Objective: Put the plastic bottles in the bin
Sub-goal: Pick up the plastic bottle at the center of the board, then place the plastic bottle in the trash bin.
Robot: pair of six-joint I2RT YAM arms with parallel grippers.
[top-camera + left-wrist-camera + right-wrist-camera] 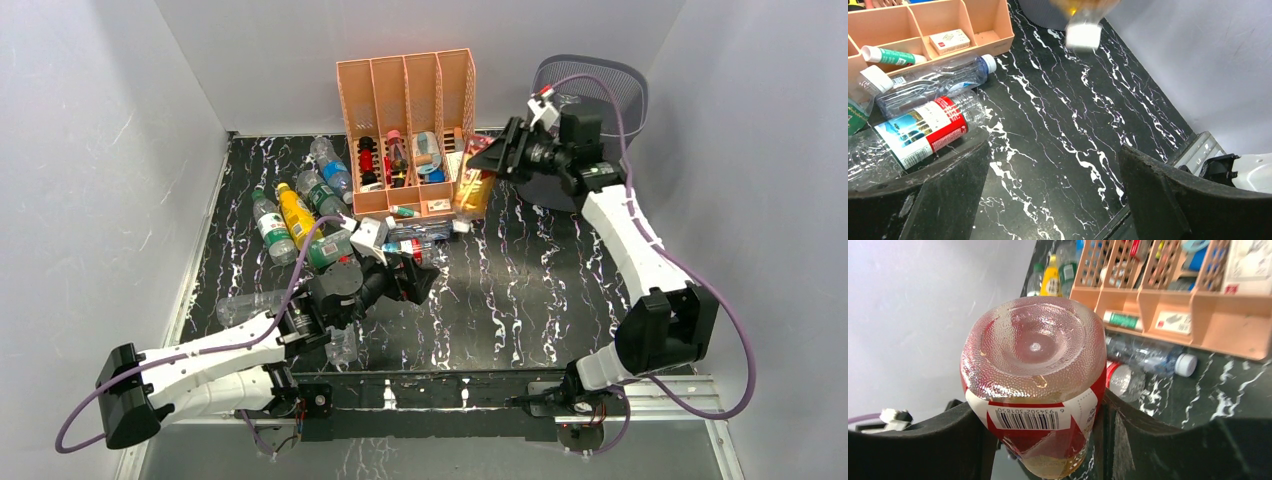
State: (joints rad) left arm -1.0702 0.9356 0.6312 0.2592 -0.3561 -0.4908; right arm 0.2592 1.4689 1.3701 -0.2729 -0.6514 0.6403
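Note:
My right gripper (497, 160) is shut on an amber plastic bottle (476, 190) with a red and white label (1035, 412). It hangs cap down above the table, just left of the dark mesh bin (606, 88). My left gripper (420, 283) is open and empty, low over the marble table top. A clear bottle with a red label (923, 129) and a bluish clear bottle (935, 84) lie just behind it. Several more bottles (296, 212) lie in a cluster at the far left.
The peach file organizer (405, 130) stands at the back centre, holding small items. Two crushed clear bottles (245, 305) lie by the left arm. Grey walls close in the left, back and right sides. A metal rail (480, 392) runs along the near edge.

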